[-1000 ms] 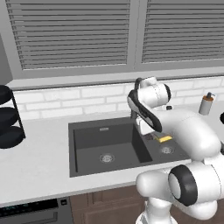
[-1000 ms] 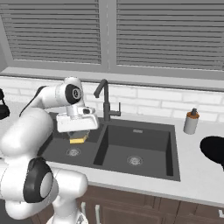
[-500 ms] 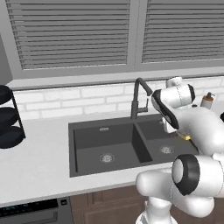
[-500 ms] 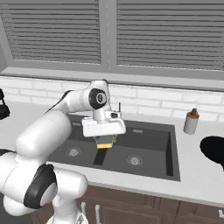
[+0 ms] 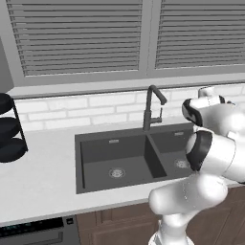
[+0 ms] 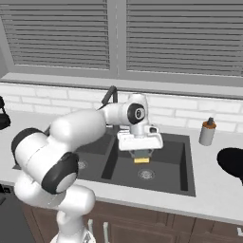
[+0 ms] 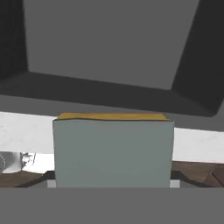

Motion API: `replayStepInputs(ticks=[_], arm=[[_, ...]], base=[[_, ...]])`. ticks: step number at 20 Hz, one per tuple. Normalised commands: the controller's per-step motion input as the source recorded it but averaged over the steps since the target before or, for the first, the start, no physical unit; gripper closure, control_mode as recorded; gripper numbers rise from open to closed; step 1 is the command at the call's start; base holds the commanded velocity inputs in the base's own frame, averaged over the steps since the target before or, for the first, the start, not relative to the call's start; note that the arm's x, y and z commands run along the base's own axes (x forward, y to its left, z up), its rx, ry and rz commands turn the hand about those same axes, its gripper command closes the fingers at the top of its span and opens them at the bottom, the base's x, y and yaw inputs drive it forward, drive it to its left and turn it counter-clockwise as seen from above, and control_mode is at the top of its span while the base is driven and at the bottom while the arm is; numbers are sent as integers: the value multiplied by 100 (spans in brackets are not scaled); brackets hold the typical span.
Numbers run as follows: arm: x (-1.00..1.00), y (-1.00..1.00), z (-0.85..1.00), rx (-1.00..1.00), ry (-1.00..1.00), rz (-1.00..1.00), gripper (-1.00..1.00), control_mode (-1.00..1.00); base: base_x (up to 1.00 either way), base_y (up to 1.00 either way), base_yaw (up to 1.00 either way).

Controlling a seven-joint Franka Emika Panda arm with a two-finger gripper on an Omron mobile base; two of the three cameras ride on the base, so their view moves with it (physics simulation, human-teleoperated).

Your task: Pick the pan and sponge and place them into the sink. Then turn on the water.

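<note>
Arm has swung from left basin across to right basin of sink (image 6: 187,163), gripper (image 6: 141,156) fingers clamped on sponge (image 6: 141,158), held above the drain; release likely next, pan (image 6: 232,161) waiting on right counter

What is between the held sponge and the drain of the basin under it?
Nothing: in the right base view, the sponge hangs over the drain with only bare basin between.
</note>
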Motion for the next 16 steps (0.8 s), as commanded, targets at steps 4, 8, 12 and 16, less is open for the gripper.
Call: replayStepInputs(ticks=[4, 8, 12, 16], arm=[[51, -63, -54, 5, -4, 0, 100, -100], [32, -33, -56, 4, -15, 0, 100, -100], [20, -5, -47, 6, -15, 1, 100, -100], [22, 0, -54, 1, -9, 0, 100, -100]], base=[[0, 0, 0], [0, 0, 0], [0, 0, 0], [0, 0, 0]])
